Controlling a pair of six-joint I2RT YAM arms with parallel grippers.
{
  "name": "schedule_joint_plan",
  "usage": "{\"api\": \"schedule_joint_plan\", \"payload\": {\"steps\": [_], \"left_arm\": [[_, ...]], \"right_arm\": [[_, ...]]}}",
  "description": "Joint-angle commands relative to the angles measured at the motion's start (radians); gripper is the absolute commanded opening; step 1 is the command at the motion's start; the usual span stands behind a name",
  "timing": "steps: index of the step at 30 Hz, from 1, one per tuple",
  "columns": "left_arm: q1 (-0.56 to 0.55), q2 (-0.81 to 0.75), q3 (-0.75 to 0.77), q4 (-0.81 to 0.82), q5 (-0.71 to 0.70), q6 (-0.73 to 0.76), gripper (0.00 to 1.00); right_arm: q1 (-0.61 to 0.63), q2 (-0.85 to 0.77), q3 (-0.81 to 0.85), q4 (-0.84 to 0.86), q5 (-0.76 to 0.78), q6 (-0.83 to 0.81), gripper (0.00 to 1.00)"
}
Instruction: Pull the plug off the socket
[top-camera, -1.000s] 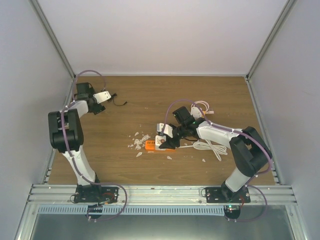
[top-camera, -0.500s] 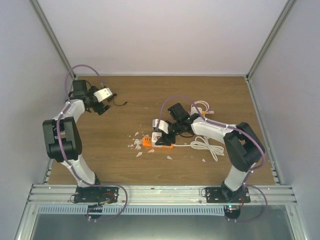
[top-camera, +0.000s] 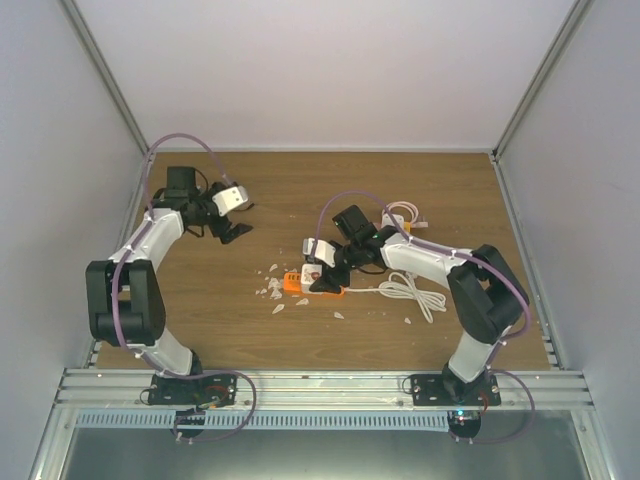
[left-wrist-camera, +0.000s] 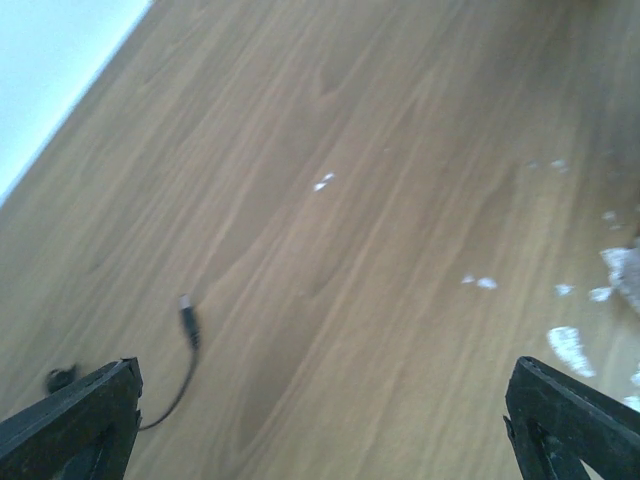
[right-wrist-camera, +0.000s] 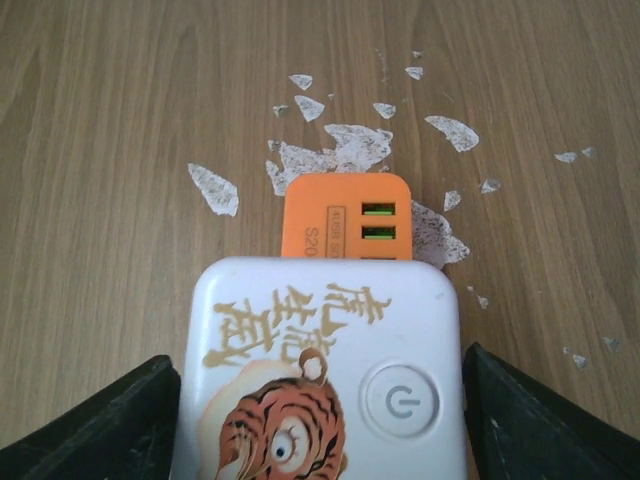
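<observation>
The socket is a white block with a tiger picture and a power button (right-wrist-camera: 320, 380), with an orange USB end (right-wrist-camera: 345, 215). In the top view it lies mid-table (top-camera: 300, 283). My right gripper (right-wrist-camera: 320, 430) is opening around the white block, one finger on each side (top-camera: 322, 277). A thin black cable with a small plug tip (left-wrist-camera: 187, 325) lies loose on the wood, apart from the socket. My left gripper (left-wrist-camera: 320, 430) is open and empty above the table (top-camera: 236, 228), with the cable tip near its left finger (left-wrist-camera: 75, 415).
White paper scraps (top-camera: 272, 288) lie around the socket's orange end and show in the right wrist view (right-wrist-camera: 340, 150). A coiled white cord (top-camera: 412, 293) lies right of the socket. Another white cable bundle (top-camera: 402, 213) lies behind the right arm. Walls enclose the table.
My left arm swung from the back-left corner toward the right and nearer, over the black cable. My right gripper shifted a little left with the socket, then opened wider.
</observation>
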Motion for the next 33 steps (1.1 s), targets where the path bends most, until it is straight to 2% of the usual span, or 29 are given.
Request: {"api": "schedule_joint_plan", "payload": {"steps": [1, 7, 12, 19, 26, 33], "left_arm": [[-0.043, -0.055, -0.046, -0.031, 0.084, -0.035, 0.99], [-0.141, -0.098, -0.113, -0.051, 0.112, -0.027, 0.99], [-0.215, -0.136, -0.168, -0.082, 0.211, 0.002, 0.99], [-0.323, -0.105, -0.191, -0.085, 0.233, -0.010, 0.99], [-0.385, -0.083, -0.217, -0.033, 0.232, -0.042, 0.98], [-0.445, -0.056, -0.247, 0.049, 0.202, -0.079, 0.99]], "right_arm": [[0.001, -0.062, 0.020, -0.048, -0.011, -0.008, 0.80], [-0.045, -0.117, -0.034, -0.064, -0.066, -0.033, 0.93], [-0.094, -0.157, -0.106, -0.067, -0.091, -0.062, 0.92], [-0.122, -0.182, -0.177, -0.044, -0.081, -0.083, 0.91], [-0.126, -0.128, -0.168, -0.015, -0.070, -0.083, 0.84], [-0.125, -0.095, -0.157, -0.001, -0.084, -0.086, 0.68]]}}
